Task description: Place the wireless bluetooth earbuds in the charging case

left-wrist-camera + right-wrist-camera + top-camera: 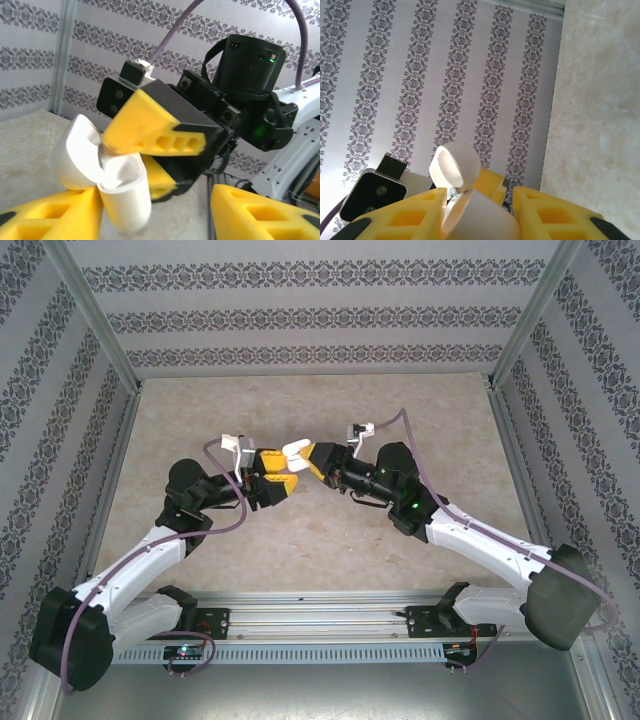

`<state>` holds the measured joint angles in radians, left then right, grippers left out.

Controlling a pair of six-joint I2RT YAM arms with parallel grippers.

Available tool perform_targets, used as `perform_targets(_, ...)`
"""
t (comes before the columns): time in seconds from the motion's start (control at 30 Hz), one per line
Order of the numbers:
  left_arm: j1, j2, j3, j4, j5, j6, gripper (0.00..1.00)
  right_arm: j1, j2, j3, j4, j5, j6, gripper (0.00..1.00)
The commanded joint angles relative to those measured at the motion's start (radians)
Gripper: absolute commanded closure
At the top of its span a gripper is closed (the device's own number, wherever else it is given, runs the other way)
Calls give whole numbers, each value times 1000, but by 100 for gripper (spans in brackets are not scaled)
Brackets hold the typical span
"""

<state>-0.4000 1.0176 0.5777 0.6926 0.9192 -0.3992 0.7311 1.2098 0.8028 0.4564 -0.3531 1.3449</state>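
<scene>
Handover likely under way in mid-air, well above desk (330, 550): charging case (122, 187), white, lid (452, 167) swung open, pinched in right pincer (480, 215), yellow fingers (155, 132) closed on it from both sides close to hinge. Left pincer (150, 222) open alongside, one finger touching base of case, other well apart, hence no hold from that side. Earbuds inside or not: cannot tell, wells of base hidden behind fingers and rim. Risks from here, as judgement only: smooth rounded shell squirting out of narrow pinch and dropping to desk, brought on by grip so near hinge and off centre; lid forced shut or strained backward under finger pressure; base nudged by left finger during any retreat, twisting case in hold; loose earbuds, if present, spilling out of open mouth with case aloft. Calls for firm, steady hold on right and slow, straight clearance on left before anything else.
</scene>
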Motion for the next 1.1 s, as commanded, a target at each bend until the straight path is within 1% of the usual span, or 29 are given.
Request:
perform_targets(0.0,-20,-38,30,-79,84,31,40,0,-26,-9,-31,70,-109,77)
perform_targets(0.1,-16,-51,28,-117,72,19,38,-1,-38,-7,-36,67,-145,78)
perform_targets(0.27,-13,-37,17,-107,22,3,48,3,-50,-16,-28,69,-154,78)
perform_targets(0.4,-13,-6,7,-34,-8,13,52,11,-54,-19,-15,76,-151,78)
perform_targets(0.5,-14,21,9,33,-6,9,52,17,-53,-16,-12,75,-148,78)
perform_targets(0.67,-18,68,34,83,12,-5,54,25,-40,-8,-8,71,-142,78)
perform_targets(0.77,-17,89,42,118,22,-19,58,28,-33,-5,-3,67,-136,78)
perform_targets(0.87,-17,109,51,151,35,-38,64,31,-26,-1,-1,66,-133,77)
perform_targets(0.93,-17,114,48,181,32,-53,66,32,-23,2,-1,59,-133,77)
perform_targets(0.97,-18,115,48,188,32,-56,66,33,-21,2,-2,57,-132,77)
perform_targets(1.07,-19,117,49,184,38,-55,72,35,-18,2,-2,59,-130,77)
